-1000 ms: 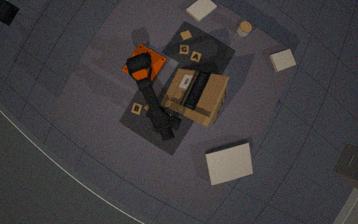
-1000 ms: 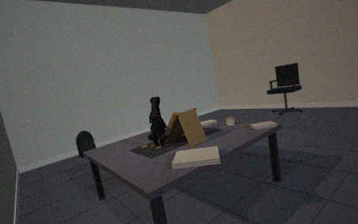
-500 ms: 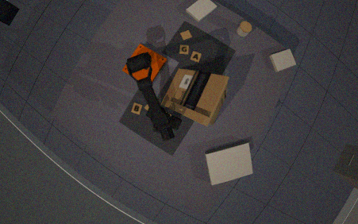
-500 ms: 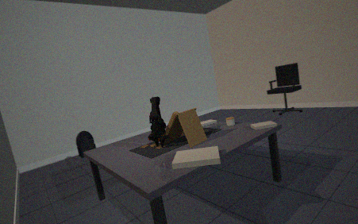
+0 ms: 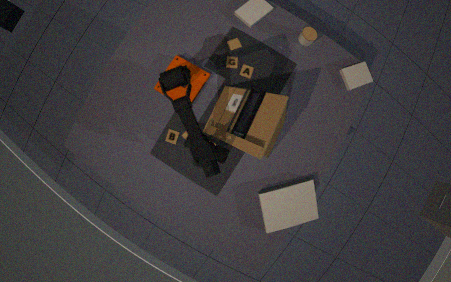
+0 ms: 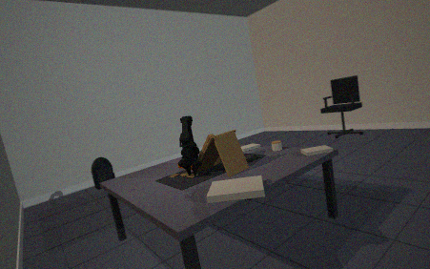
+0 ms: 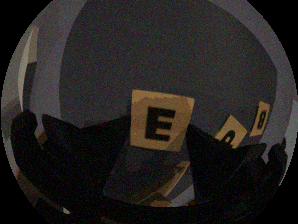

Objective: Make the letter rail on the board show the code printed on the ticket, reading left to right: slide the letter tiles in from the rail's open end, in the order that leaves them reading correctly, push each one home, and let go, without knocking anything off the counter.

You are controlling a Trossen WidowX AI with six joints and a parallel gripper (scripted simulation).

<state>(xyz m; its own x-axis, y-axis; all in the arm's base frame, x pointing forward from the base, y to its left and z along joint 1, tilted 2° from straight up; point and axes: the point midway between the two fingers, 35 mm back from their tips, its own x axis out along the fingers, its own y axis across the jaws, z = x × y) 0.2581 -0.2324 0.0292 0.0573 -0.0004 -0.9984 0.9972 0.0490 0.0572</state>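
The orange plate (image 5: 199,83) stands at the left of the overhead view, and the black arm (image 5: 189,117) (image 6: 186,135) reaches from it down over a dark mat (image 5: 215,184) (image 6: 178,181) (image 7: 165,50) on the surface (image 5: 200,240) (image 6: 153,200). On that mat the B tile (image 5: 172,136) (image 7: 260,119) lies leftmost, letter up. Just beside it is a partly hidden tile (image 5: 185,135) (image 7: 231,132); its letter cannot be read for certain. Next comes the pincer (image 5: 216,159) (image 6: 190,174) (image 7: 158,124), low over the mat and closed on the E tile (image 7: 161,120), whose letter faces the wrist camera.

Right of the arm stands the brown board (image 5: 270,117) (image 6: 231,153), sloping like a tent, with the white ticket (image 5: 234,103) on its left slope. The ticket's print is too small to read. Above the board, on another dark mat (image 5: 275,65), lie the G tile (image 5: 232,62), a tile with no readable letter (image 5: 234,44) and the A tile (image 5: 246,71). Farther right are a small round tub (image 5: 307,36) (image 6: 276,146), the large pale box (image 5: 289,206) (image 6: 236,188) and a smaller pale box (image 5: 356,76) (image 6: 317,151).
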